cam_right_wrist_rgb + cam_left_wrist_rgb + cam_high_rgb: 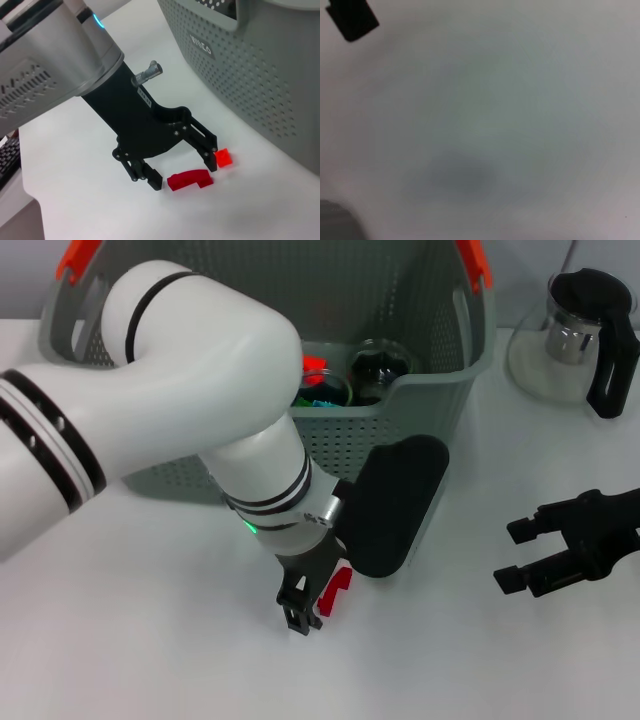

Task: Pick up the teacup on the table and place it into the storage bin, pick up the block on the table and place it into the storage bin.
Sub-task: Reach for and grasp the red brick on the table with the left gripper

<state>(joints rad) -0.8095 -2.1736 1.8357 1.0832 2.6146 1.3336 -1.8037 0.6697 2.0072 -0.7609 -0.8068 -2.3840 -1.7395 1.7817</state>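
A red arch-shaped block (pixel 190 179) lies on the white table just in front of the storage bin (pixel 250 75). My left gripper (pixel 182 172) is lowered over it, open, with one finger on each side. A small red cube (pixel 223 157) sits by the far finger. In the head view the block (pixel 338 590) shows beside the left gripper (pixel 318 602). A glass teacup (pixel 380 365) rests inside the storage bin (pixel 440 390). My right gripper (pixel 515 555) hovers open and holds nothing at the right of the table.
A glass teapot with a black handle (pixel 585 335) stands at the back right. Colourful items (pixel 320 390) lie in the bin beside the cup. A black oblong part (pixel 400 505) by my left wrist covers the bin's front corner. The left wrist view shows table and a black gripper fingertip.
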